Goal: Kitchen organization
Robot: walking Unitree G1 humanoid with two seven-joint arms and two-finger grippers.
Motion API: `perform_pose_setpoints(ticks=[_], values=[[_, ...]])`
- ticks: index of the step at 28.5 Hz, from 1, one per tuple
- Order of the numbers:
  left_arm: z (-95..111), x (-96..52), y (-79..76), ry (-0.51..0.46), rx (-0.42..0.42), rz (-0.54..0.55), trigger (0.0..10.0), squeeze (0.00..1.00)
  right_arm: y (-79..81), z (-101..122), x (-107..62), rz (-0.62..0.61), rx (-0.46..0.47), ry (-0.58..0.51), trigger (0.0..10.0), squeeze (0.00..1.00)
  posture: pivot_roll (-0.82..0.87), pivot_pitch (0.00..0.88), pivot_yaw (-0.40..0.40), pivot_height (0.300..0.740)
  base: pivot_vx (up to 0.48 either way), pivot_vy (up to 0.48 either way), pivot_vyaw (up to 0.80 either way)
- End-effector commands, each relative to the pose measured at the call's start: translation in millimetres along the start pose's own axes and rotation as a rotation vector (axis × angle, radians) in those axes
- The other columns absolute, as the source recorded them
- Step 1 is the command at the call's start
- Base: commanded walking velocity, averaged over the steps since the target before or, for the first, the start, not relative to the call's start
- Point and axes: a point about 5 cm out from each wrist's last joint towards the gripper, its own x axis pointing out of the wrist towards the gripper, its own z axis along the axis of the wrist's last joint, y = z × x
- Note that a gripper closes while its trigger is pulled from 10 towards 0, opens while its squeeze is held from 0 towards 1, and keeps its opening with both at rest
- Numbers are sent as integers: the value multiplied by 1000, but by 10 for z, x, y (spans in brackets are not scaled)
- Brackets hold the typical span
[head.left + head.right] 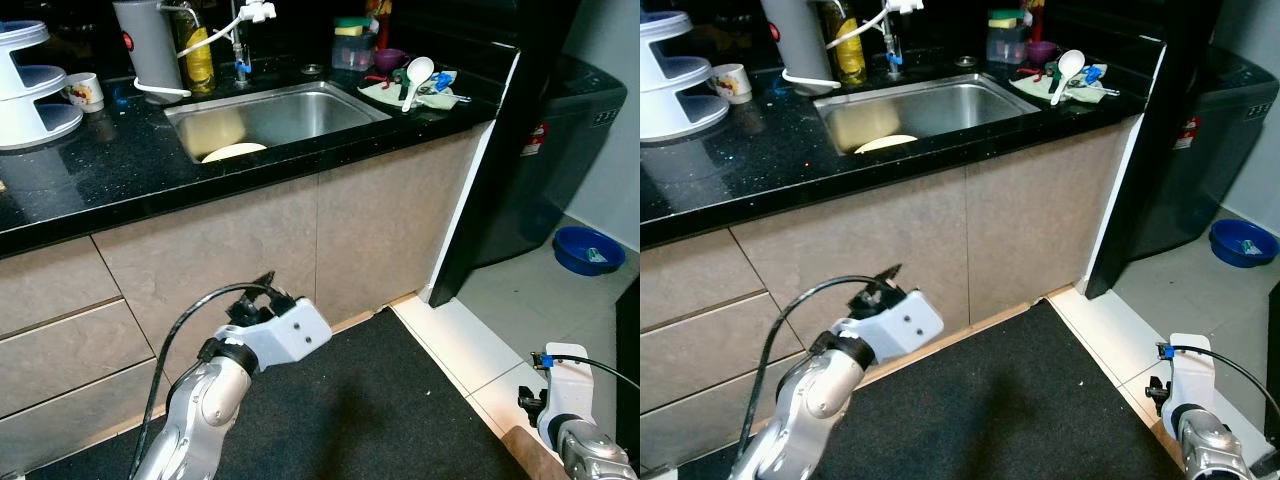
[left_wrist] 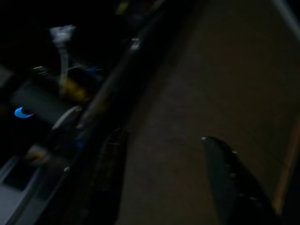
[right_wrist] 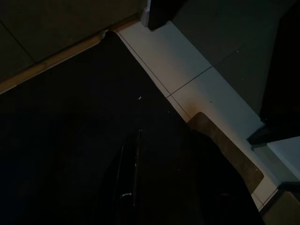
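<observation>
Fingers of the left gripper stand spread apart in the left wrist view, with only a dim cabinet front between them; they hold nothing and touch nothing. In the head views the left arm is raised at lower left of the frame, pointing toward the cabinet below the sink. The right gripper hangs low at lower right above the black floor mat; its fingers show as dark shapes in the right wrist view, and whether they are parted or closed cannot be told.

Across the upper part of the frame runs a black countertop with a steel sink set in it. A pale plate lies in the sink's near corner. Behind it stand a grey kettle, a yellow bottle and a tap. At upper left sit a white tiered rack and a small mug. Right of the sink a white spoon rests on a cloth with other utensils.

At right stands a dark appliance, with a blue basin on the tiled floor beside it.

The right wrist view adds a brown mat on the tiles, touching the black mat's edge.
</observation>
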Motion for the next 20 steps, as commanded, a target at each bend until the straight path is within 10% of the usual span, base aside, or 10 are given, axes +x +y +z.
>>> perform_pose_setpoints(ticks=[1,20], values=[[4,-11,58,-1,-12,40,10000,1000,2,-8,0,7,-8,1,10000,0,20,0,-19,740,0,0,0],[17,-34,-8,-2,21,21,10000,1000,37,-62,-42,67,-189,-35,10000,0,9,0,-14,740,0,0,0]])
